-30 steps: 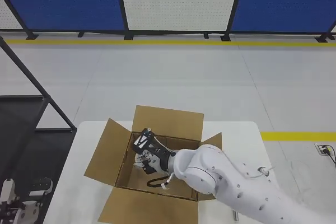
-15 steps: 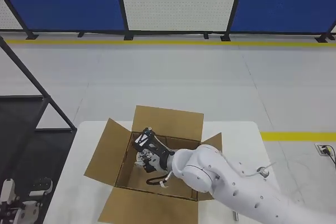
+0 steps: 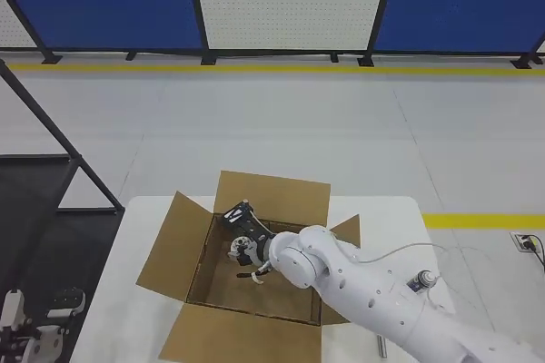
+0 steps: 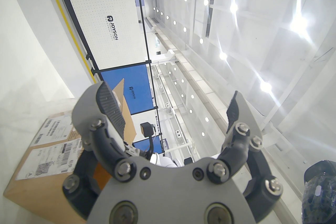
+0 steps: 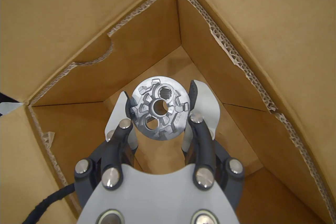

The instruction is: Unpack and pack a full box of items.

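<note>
- While we're hovering down inside the cardboard box (image 5: 236,25), our right gripper (image 5: 159,101) is clamping a grey metal disc (image 5: 172,121) by its rim.
- Our left gripper (image 4: 173,107) is pointing at the ceiling, jaws wide apart.

Most of the box (image 3: 272,195) floor under the right arm (image 3: 345,272), metal disc (image 5: 160,110) edges behind right claw (image 5: 159,96)

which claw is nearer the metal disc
Right. The right claw is shut on the metal disc inside the cardboard box; the left claw is outside the box, open.
</note>
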